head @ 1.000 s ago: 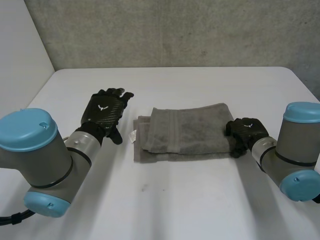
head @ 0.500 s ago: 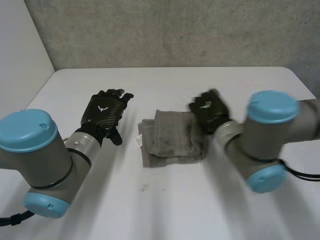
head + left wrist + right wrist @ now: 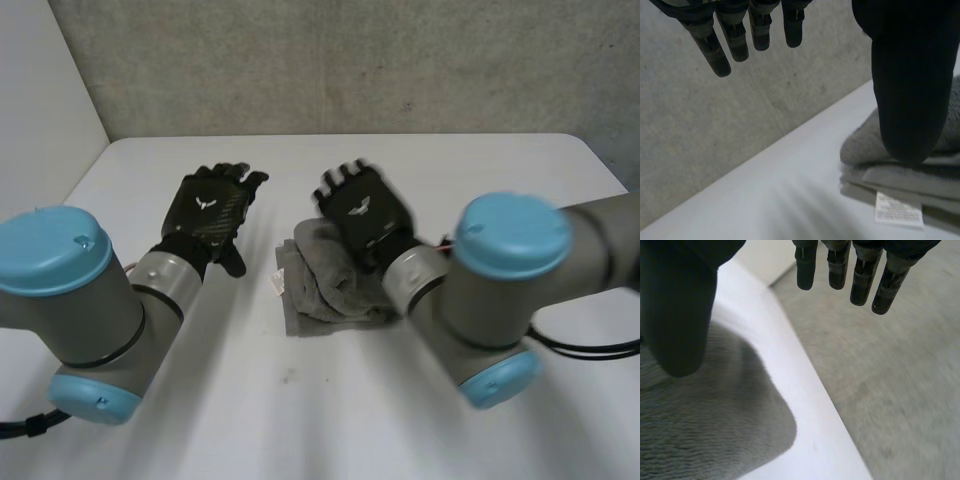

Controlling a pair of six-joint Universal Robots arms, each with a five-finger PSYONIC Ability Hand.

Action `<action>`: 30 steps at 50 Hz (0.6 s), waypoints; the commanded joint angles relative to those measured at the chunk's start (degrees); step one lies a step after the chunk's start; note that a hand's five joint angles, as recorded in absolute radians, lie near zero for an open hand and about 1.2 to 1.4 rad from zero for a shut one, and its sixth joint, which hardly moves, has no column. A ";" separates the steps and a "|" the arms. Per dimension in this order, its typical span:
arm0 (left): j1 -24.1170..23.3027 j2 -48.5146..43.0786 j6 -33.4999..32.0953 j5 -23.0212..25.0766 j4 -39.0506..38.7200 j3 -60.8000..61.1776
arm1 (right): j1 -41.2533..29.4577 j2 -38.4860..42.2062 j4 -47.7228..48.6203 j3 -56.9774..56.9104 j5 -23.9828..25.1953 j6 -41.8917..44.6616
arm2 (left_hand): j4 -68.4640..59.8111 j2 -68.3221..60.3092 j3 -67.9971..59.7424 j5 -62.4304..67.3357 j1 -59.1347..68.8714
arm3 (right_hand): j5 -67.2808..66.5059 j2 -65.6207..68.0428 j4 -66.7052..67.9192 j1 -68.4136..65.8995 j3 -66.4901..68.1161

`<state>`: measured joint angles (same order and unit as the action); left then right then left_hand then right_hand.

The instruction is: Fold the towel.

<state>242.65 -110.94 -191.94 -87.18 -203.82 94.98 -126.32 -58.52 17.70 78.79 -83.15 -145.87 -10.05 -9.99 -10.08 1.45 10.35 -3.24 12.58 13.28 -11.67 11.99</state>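
— where's the towel (image 3: pixel 322 290)?
— on the white table (image 3: pixel 300 400), folded into a thick grey bundle between the two hands. its small white label (image 3: pixel 279 283) sticks out on the side nearest the left hand (image 3: pixel 212 212).
— is the left hand on it?
— no, it sits apart from the cloth. its fingers (image 3: pixel 735 37) are straight and slightly spread, with nothing in them. the towel lies on the thumb side, not at the fingertips.
— and the right hand (image 3: pixel 360 212)?
— it's over the towel, back upward. its fingers (image 3: pixel 860 275) are stretched out straight, the thumb stands apart from them, and nothing is pinched. the cloth lies under the thumb and palm, and the fingertips reach out past the towel's rounded edge, towards the grey wall (image 3: pixel 340 60).
— is it touching the cloth?
— can't tell.
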 commanded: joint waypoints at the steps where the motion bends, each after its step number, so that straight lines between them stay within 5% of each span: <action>1: -2.87 -0.50 0.95 -0.09 0.09 -5.58 | 8.62 -5.28 -6.34 1.89 0.88 -19.16 | -1.34 -1.40 -1.31 -0.06 1.04 | 3.24 -2.58 -3.28 1.67 -1.99; 10: -9.38 -6.55 10.78 0.09 2.10 -16.38 | 15.22 -4.15 -12.25 -0.30 6.50 -27.52 | -2.18 -2.24 -2.15 0.78 1.87 | 3.24 -2.58 -3.28 1.67 -1.99; 18: -10.62 -16.92 19.31 0.09 7.55 -26.93 | 15.93 1.03 -13.48 -3.73 7.30 -32.72 | -2.35 -2.41 -2.32 0.95 2.05 | 3.24 -2.58 -3.28 1.67 -1.99; 30: -10.18 -26.96 21.78 -0.35 16.61 -35.12 | 14.96 5.88 -14.45 -6.28 7.30 -32.99 | -2.52 -2.58 -2.49 1.12 2.21 | 3.24 -2.58 -3.28 1.67 -1.99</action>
<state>231.95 -134.30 -170.39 -87.14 -191.45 62.08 -110.76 -54.99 3.59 73.91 -75.81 -178.99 -10.63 -10.70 -10.64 1.46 10.53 -3.19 12.58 13.28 -11.67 11.99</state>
